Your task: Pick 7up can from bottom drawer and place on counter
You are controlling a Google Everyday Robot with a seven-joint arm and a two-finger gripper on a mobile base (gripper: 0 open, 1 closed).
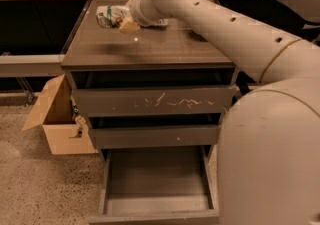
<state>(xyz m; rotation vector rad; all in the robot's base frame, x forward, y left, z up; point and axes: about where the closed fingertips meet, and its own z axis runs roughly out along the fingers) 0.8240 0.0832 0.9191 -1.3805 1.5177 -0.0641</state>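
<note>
The 7up can (107, 16), silvery-white with green markings, lies on its side just over the back left part of the counter (150, 49). My gripper (119, 20) reaches in from the right and is starting to open around the can. Whether the can touches the counter top I cannot tell. The bottom drawer (156, 213) is pulled out below, and its tray shows nothing inside. My arm (225, 24) stretches across the counter's right side and hides what is behind it.
The scratched drawer front (155, 101) and the middle drawer (155, 136) are pushed in. An open cardboard box (57, 119) stands on the speckled floor left of the cabinet. Dark tables flank the cabinet on both sides.
</note>
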